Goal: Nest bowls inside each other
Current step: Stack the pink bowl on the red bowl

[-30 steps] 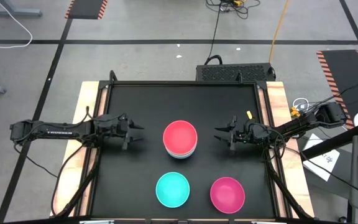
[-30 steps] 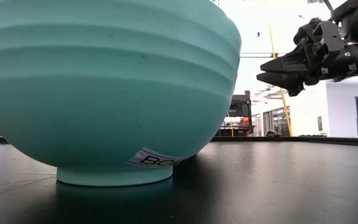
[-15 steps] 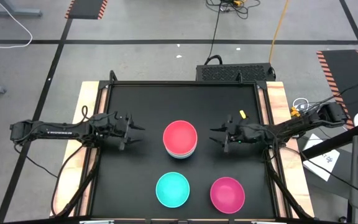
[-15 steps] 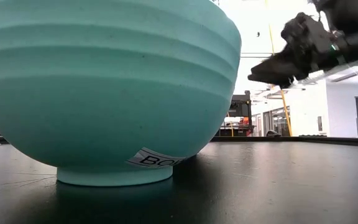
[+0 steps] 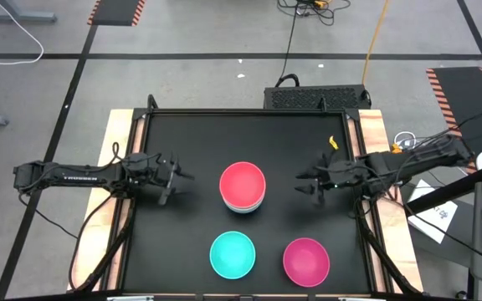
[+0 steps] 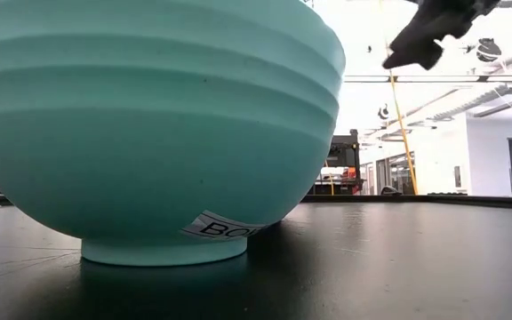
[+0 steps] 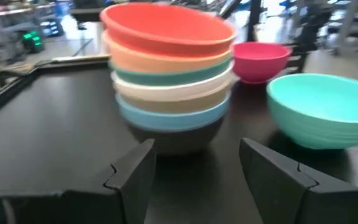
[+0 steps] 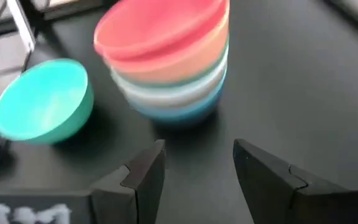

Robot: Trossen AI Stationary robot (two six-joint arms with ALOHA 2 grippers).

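We have the stack of bowls [image 5: 243, 187] mid-table, red-pink one on top, sitting between our two sets of jaws. That spot looks deliberate, since either arm can reach it.

Left gripper [image 5: 181, 178] is level with the stack and just beside it: jaws spread wide, nothing held, stack dead ahead of the gap in the left wrist view. Right gripper [image 5: 307, 182] is on the opposite side, raised above the table: jaws also wide, empty, stack ahead and below.

Still loose are the turquoise bowl [image 5: 233, 255] and the magenta bowl [image 5: 306, 261], both upright and apart at the near edge, off to the side of each set of jaws. We judge they go in next.

The table [image 5: 182, 134] has a matte black top in a wooden frame. Beyond it we see grey floor with tape lines, cables and a bright open workshop.
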